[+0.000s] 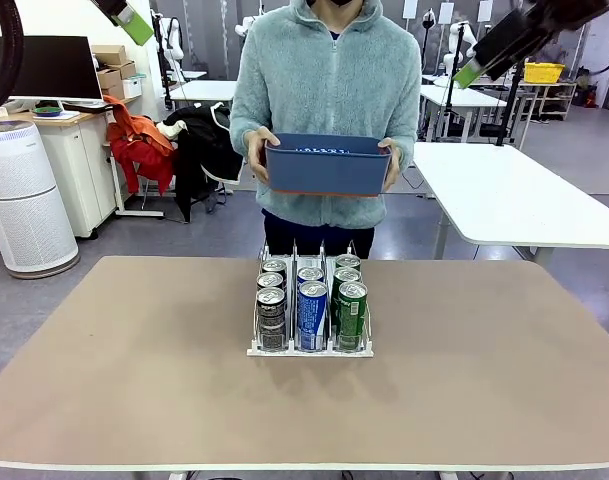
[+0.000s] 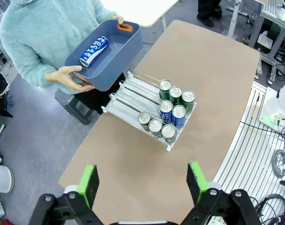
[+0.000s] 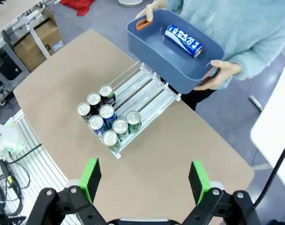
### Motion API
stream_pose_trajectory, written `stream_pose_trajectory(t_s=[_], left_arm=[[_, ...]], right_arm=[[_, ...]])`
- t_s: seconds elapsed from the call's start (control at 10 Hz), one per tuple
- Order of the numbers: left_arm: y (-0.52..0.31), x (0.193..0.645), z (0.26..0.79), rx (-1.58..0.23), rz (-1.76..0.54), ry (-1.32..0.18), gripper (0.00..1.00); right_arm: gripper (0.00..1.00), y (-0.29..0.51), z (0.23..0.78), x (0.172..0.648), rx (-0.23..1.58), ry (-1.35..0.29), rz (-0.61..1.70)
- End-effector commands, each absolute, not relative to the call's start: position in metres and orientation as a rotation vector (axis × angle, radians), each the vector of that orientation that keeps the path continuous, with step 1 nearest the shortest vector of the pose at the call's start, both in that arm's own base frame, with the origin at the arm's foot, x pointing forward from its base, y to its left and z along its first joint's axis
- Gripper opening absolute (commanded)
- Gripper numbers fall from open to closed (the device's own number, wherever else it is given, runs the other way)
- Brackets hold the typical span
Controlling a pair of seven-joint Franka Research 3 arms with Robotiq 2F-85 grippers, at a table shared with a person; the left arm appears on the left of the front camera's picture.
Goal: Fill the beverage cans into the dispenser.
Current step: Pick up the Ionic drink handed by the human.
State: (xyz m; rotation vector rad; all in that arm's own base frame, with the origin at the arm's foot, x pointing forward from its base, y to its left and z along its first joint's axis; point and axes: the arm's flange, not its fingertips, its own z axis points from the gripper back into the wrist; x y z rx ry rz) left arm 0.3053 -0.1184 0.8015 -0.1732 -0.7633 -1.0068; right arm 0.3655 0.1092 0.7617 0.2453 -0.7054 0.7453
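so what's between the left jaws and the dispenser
Nothing: just bare table up to the dispenser, as the left wrist view shows.
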Motion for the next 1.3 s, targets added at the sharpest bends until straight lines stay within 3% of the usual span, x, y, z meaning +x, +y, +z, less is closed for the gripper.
stream_pose_trajectory(t_s=[0.0, 0.5, 1.2], left_arm=[[-0.118, 0.305, 0.8, -0.175, -1.006, -0.761, 1.0], [-0.118, 0.305, 0.8, -0.175, -1.006, -0.761, 1.0], [-0.118, 0.305, 0.8, -0.175, -1.006, -0.761, 1.0]], right_arm=[[1.0, 0.098, 0.785, 0.361, 0.225, -0.675, 0.712], [1.0, 0.066, 0.828, 0.354, 0.267, -0.742, 0.707], [1.0, 0.064, 0.831, 0.354, 0.248, -0.748, 0.703]])
